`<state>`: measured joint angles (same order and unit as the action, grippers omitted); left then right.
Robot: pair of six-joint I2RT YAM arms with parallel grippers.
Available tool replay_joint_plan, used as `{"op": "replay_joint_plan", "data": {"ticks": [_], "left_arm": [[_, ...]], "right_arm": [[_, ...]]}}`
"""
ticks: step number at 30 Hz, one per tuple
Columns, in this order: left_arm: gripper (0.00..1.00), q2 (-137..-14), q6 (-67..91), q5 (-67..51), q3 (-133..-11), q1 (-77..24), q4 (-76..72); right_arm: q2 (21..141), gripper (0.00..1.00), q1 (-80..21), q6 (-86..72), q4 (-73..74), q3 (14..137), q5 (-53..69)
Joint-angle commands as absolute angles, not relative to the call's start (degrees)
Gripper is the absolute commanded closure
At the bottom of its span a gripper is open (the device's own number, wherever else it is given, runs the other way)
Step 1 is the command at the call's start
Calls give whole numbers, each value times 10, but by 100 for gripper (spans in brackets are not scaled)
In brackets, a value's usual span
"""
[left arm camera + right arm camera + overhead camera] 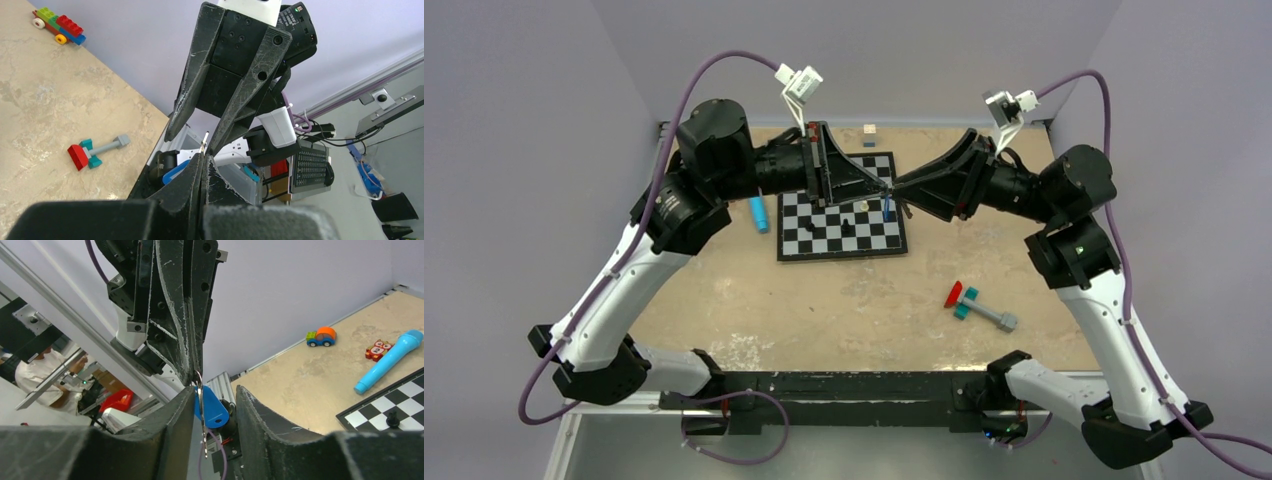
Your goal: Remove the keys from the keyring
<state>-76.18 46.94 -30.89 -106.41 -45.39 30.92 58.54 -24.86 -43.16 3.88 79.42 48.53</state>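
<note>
Left pincer (201,159) is pinching the keyring (198,375) aloft (key (212,411) dangling free), seemingly so the open right pincer (216,390) can grab it.

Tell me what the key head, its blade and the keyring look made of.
The key head looks like metal: silvery, seen edge-on. The blade looks like metal: thin, silvery, reflective, seen edge-on. The keyring is a fine silvery wire loop, apparently metal, pinched at the tip of the left gripper; it is too small to judge its finish.
</note>
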Motion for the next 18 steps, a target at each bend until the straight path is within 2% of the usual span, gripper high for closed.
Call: {"op": "replay_joint_plan", "data": {"ticks": [1, 13, 18], "left_arm": [[100, -766, 473, -315, -1086, -452, 286], [100, -762, 470, -319, -1070, -453, 280], [96, -761, 444, -309, -1083, -451, 322]], "right_arm": [[585, 63, -253, -414, 39, 819, 480], [579, 95, -253, -390, 78, 819, 476], [575, 100, -252, -381, 94, 819, 472]]}}
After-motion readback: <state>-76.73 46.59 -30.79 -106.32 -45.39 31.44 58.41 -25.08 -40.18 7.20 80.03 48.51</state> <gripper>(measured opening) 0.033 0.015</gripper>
